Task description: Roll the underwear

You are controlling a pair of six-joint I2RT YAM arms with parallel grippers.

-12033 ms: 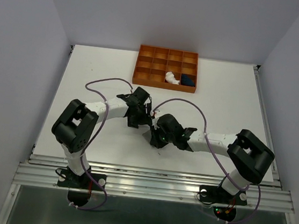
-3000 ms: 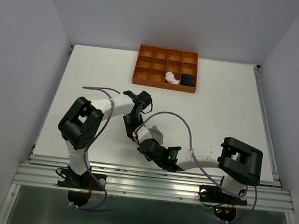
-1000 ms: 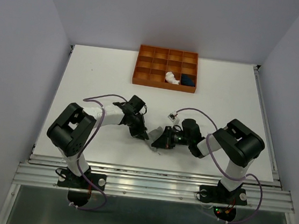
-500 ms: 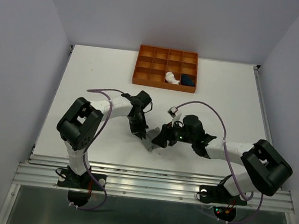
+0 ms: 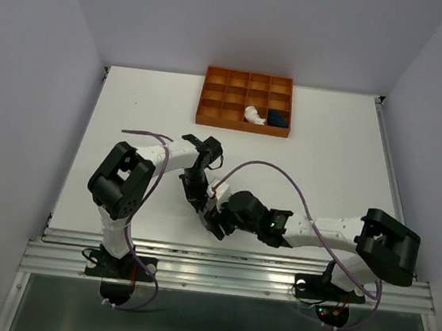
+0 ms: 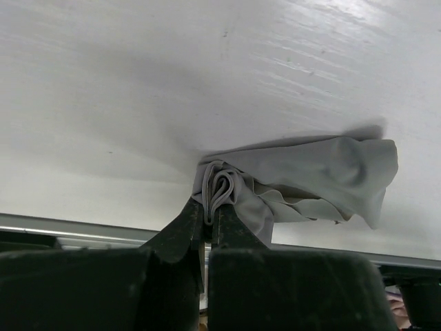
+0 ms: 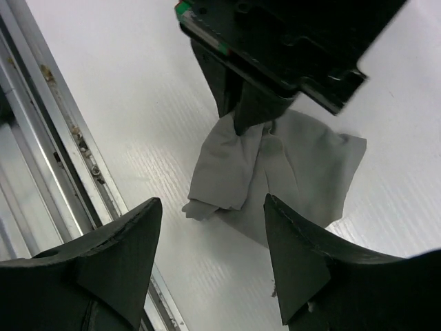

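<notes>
The grey underwear lies crumpled on the white table near its front edge. My left gripper is shut on a bunched fold at the garment's edge. The right wrist view shows the same grey underwear with the left gripper pinching it from above. My right gripper hovers open just over the cloth's near corner and holds nothing. From above, both grippers meet low in the middle, left gripper and right gripper, and they cover the cloth. A pale roll and a navy roll sit in tray cells.
An orange divided tray stands at the back centre of the table. The metal rail of the table's front edge runs close beside the cloth. Purple cables loop over both arms.
My right gripper has opened and let go of the grey cloth, and it has risen a little. The left gripper keeps its pinch.
</notes>
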